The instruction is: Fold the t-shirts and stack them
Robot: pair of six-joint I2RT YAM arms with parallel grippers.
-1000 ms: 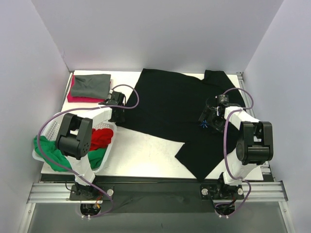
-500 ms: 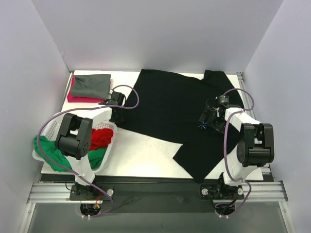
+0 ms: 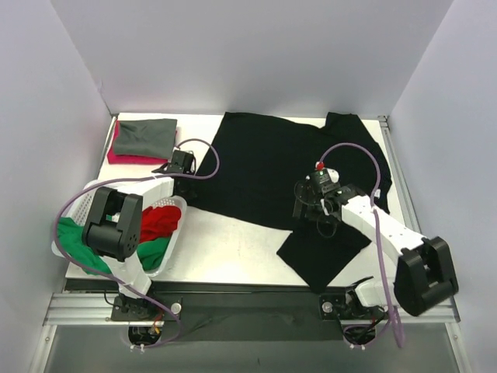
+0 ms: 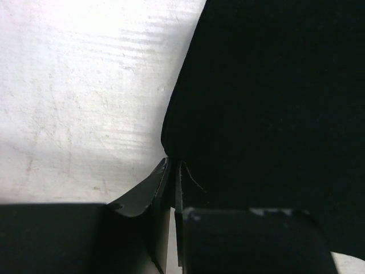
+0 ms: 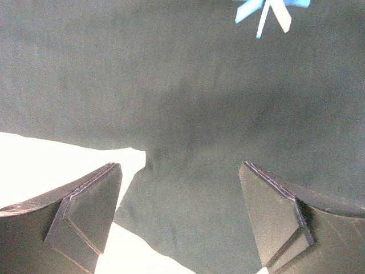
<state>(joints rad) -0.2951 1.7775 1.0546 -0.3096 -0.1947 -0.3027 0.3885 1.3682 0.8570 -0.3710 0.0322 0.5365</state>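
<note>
Pale walls (image 3: 248,54) box in a white table (image 3: 233,249) seen from above. At its far left corner lies a folded grey-green t-shirt (image 3: 147,136) on top of a folded pink-red t-shirt (image 3: 123,158), whose edge shows along the near and left sides. Nearer on the left stands a white perforated basket (image 3: 178,208) with a green t-shirt (image 3: 74,237) spilling over its left rim and a red t-shirt (image 3: 159,221) bunched inside. Just right of the basket's far corner the left claw (image 3: 186,183) points down at the left edge of the black t-shirt (image 3: 264,163), which is spread flat across the middle and right of the table, well apart from the folded pair. From the left wrist, that claw (image 4: 173,171) has its jaws drawn almost together, and the rounded rim of the black cloth (image 4: 268,103) runs right into the narrow slit between them, so it nips the shirt's edge, with bare table to the left of it. Further right, the right claw (image 3: 309,206) reaches over the shirt's near part, above the notch where the hem turns back toward the table. Seen from its wrist, this claw (image 5: 181,165) stands wide apart and grips nothing, the black cloth (image 5: 188,85) lying beneath and between both fingers. A light-blue starburst (image 5: 268,11) is printed on the cloth just beyond the fingertips.
</note>
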